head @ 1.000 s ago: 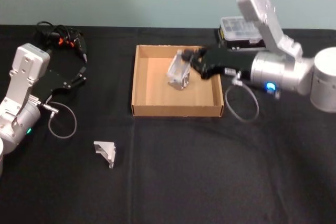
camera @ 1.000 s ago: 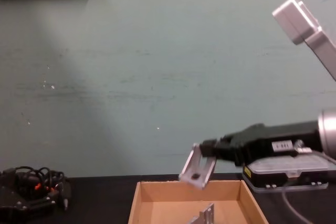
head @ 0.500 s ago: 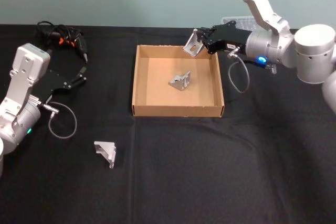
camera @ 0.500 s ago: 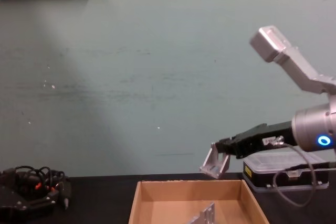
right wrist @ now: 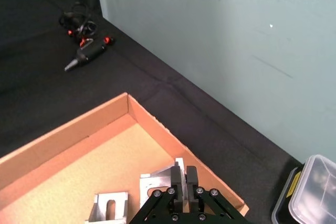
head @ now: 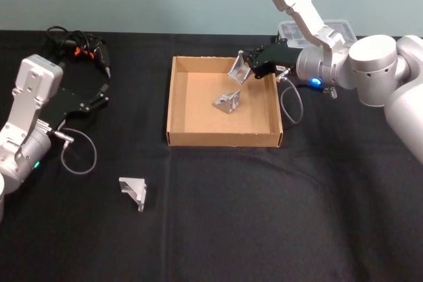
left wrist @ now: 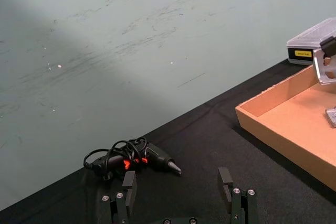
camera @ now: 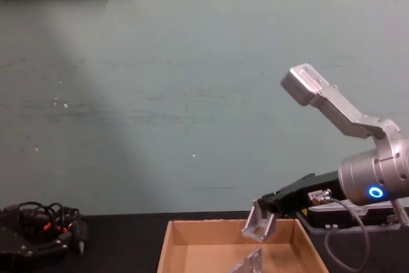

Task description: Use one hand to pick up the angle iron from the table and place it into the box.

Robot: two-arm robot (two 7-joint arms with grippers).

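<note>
The main risk is a bad drop. The right gripper (head: 247, 69) is clenched on the held angle iron (head: 236, 69) above the far right part of the box (head: 223, 139), close to the far wall. If the piece is released here, I think it can strike the rim and tip out toward the plastic case (head: 324, 30) behind. It can also fall on the second angle iron (head: 228, 102), which lies on the box floor just below and a little nearer, and bounce from it. In the chest view the held piece hangs tilted at about the height of the far wall, so it is not yet low inside. A slow descent toward the middle of the box would probably be safer. The grasp seems to be on one flange only, so the piece may also turn between the fingers.

The held angle iron sits at the gripper's tip, with its free flange pointing away from the arm, over the box floor. In the right wrist view the fingers are pressed on its upright flange.

A third angle iron (head: 134, 193) lies on the table (head: 264, 216), in front of the box and to its left, well apart from both arms. The left gripper (left wrist: 177, 182) is parked at the left side, fingers spread and empty.
</note>
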